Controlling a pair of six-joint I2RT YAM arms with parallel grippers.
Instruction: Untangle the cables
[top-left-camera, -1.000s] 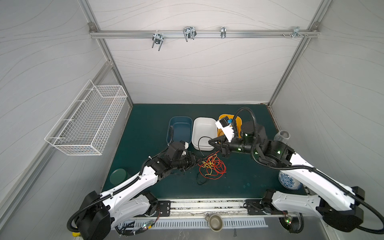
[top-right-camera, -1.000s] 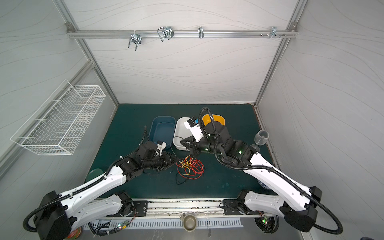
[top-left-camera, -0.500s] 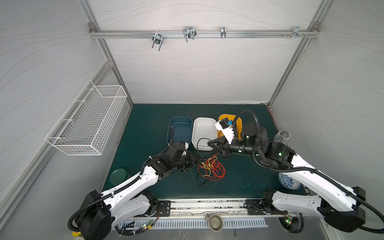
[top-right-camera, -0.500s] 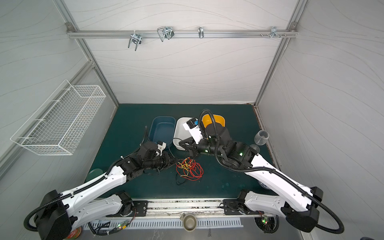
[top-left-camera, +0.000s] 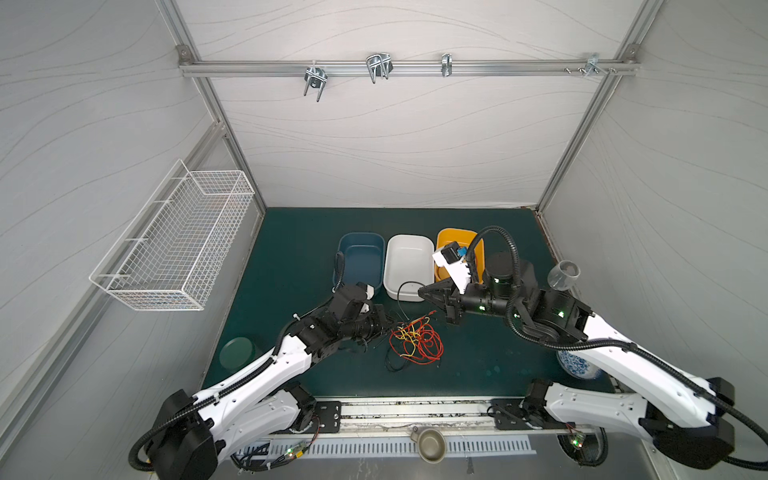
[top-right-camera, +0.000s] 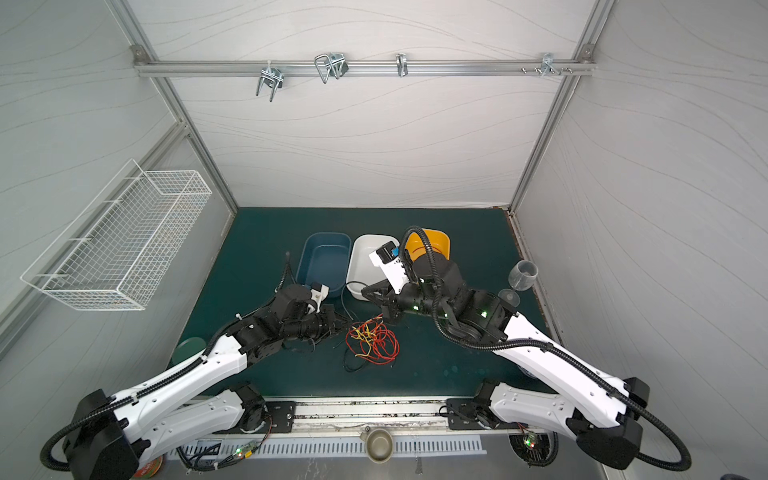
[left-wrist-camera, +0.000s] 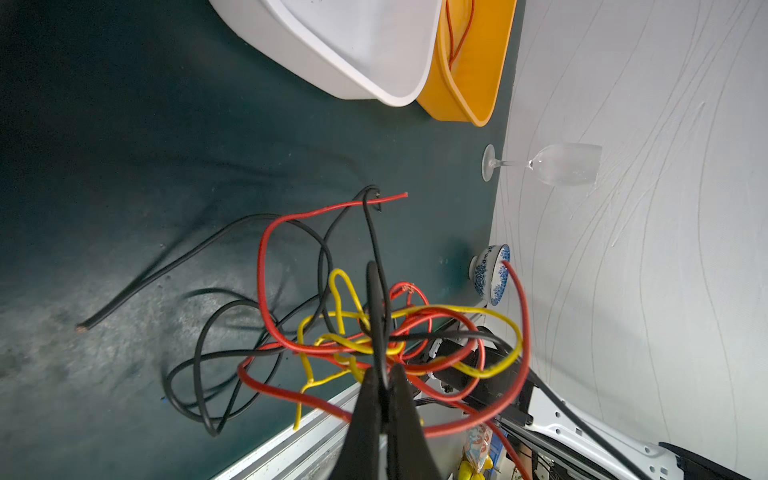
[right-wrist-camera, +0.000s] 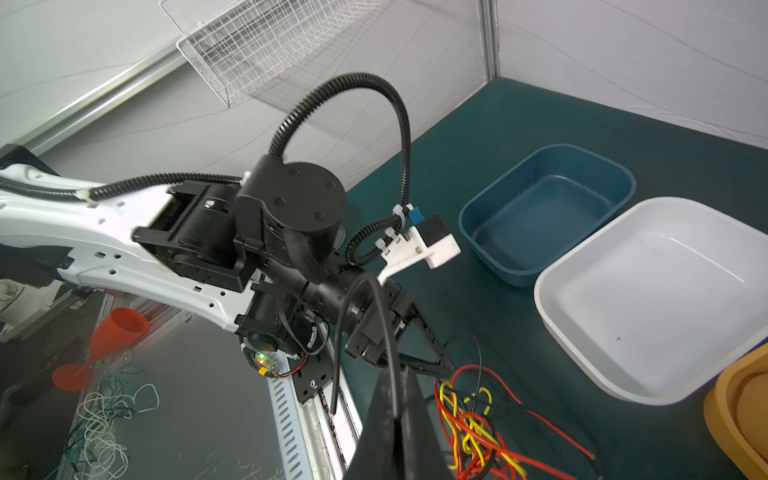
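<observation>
The cables (top-left-camera: 415, 343) (top-right-camera: 374, 345) lie in a tangle of red, yellow and black strands on the green mat between the two arms. My left gripper (top-left-camera: 390, 326) (top-right-camera: 344, 326) sits at the tangle's left edge. In the left wrist view its jaws (left-wrist-camera: 384, 372) are shut on a black cable (left-wrist-camera: 376, 257) that rises out of the knot. My right gripper (top-left-camera: 422, 293) (top-right-camera: 365, 291) hovers behind the tangle, near the white bin. It is shut (right-wrist-camera: 397, 370) on another black cable (right-wrist-camera: 365, 286), which loops up and hangs free.
A blue bin (top-left-camera: 359, 266), a white bin (top-left-camera: 409, 262) and an orange bin (top-left-camera: 455, 237) stand in a row behind the tangle; a red cable (left-wrist-camera: 457, 33) lies in the orange one. A wine glass (top-left-camera: 563, 274) and a patterned bowl (top-left-camera: 575, 365) are at the right wall, a green disc (top-left-camera: 237, 353) front left.
My left gripper's jaws have closed on a black strand at the tangle's edge. My right gripper has drifted slightly to the front, away from the bins, still holding its black cable.
</observation>
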